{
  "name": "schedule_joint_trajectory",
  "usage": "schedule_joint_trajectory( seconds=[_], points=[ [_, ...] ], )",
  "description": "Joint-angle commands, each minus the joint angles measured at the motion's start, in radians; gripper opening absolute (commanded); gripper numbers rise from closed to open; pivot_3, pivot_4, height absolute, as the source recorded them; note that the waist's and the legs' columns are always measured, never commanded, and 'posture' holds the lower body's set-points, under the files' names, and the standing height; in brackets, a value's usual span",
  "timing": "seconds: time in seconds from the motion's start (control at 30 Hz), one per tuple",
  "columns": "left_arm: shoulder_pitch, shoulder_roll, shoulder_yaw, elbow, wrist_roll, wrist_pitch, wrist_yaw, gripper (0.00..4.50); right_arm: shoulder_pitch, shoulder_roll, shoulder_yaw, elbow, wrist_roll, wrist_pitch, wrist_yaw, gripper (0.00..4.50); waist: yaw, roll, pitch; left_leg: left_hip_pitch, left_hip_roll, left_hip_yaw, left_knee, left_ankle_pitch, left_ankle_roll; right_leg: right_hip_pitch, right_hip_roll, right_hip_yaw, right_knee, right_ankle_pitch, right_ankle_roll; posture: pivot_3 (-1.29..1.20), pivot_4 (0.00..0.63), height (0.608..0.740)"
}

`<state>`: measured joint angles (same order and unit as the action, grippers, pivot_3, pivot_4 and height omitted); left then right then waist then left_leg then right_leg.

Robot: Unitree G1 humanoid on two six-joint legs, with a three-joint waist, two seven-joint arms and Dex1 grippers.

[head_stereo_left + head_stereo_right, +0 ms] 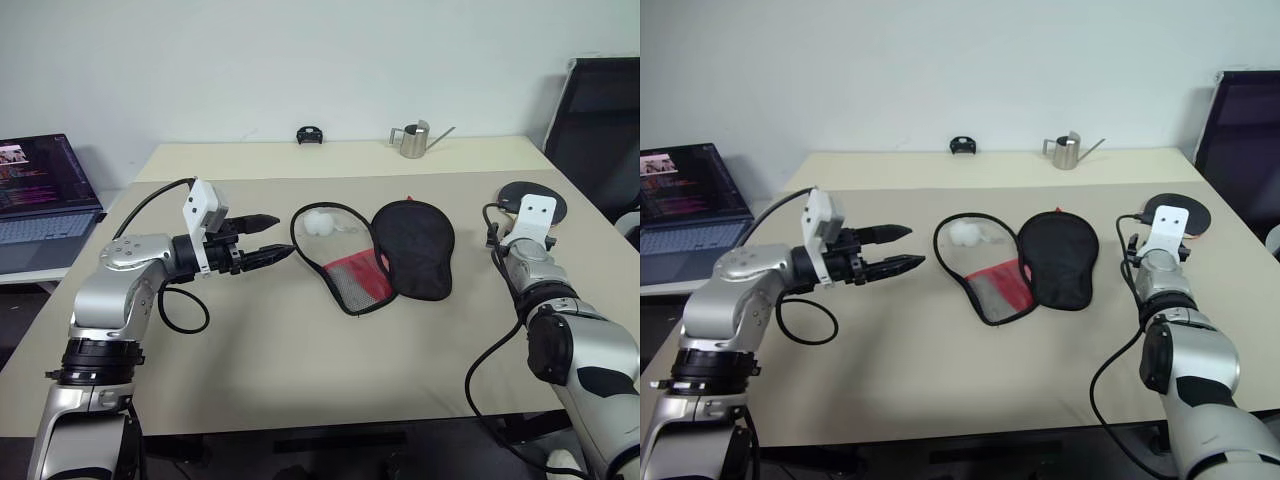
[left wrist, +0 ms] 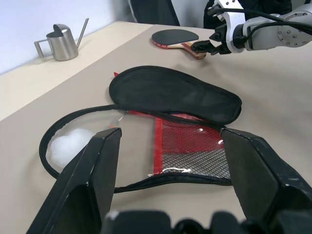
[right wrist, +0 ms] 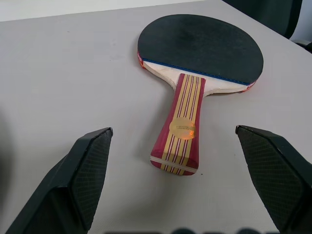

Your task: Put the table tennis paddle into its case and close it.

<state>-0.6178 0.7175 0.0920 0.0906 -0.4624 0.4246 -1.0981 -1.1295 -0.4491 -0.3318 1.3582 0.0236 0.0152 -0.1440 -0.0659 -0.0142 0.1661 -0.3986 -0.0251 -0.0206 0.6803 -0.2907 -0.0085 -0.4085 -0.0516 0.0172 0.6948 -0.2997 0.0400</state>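
Note:
The table tennis paddle (image 3: 200, 53) lies flat at the table's right side, black face away from me and striped wooden handle (image 3: 181, 127) pointing back at my right gripper (image 3: 173, 130). That gripper is open, and the handle's end lies between its fingers without touching them. The case (image 1: 415, 245) lies unzipped mid-table, its black half folded out to the right and its red and mesh half (image 1: 355, 280) to the left. A white ball (image 1: 320, 222) rests inside the left half. My left gripper (image 1: 282, 236) hovers open just left of the case, holding nothing.
A steel watering can (image 1: 412, 140) and a small black object (image 1: 308, 135) stand at the table's far edge. An open laptop (image 1: 40, 190) sits on a lower surface at the left. A black chair (image 1: 600, 130) stands beyond the right corner.

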Motion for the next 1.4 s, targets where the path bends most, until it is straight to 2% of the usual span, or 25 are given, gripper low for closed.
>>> schedule_joint_trajectory(
  seconds=[0.03, 0.87, 1.4],
  points=[
    [-0.024, 0.002, 0.018, -0.009, -0.001, -0.019, 0.009, 3.54, -0.042, -0.020, -0.003, -0.017, 0.001, -0.007, 0.008, 4.43, 0.000, 0.000, 0.000, 0.000, 0.000, 0.000, 0.000, 0.000, 0.000, 0.000, 0.000, 0.000, 0.000, 0.000, 0.000, 0.00, 0.150, 0.740],
    [-0.021, 0.012, 0.033, -0.005, -0.006, -0.029, 0.024, 3.54, -0.052, -0.007, -0.005, -0.018, 0.005, -0.015, 0.048, 4.43, 0.000, 0.000, 0.000, 0.000, 0.000, 0.000, 0.000, 0.000, 0.000, 0.000, 0.000, 0.000, 0.000, 0.000, 0.000, 0.00, 0.150, 0.740],
    [-0.032, 0.013, 0.026, 0.009, 0.000, -0.034, 0.015, 3.54, -0.039, -0.003, 0.001, -0.016, -0.002, 0.024, -0.005, 4.43, 0.000, 0.000, 0.000, 0.000, 0.000, 0.000, 0.000, 0.000, 0.000, 0.000, 0.000, 0.000, 0.000, 0.000, 0.000, 0.00, 0.150, 0.740]
  ],
)
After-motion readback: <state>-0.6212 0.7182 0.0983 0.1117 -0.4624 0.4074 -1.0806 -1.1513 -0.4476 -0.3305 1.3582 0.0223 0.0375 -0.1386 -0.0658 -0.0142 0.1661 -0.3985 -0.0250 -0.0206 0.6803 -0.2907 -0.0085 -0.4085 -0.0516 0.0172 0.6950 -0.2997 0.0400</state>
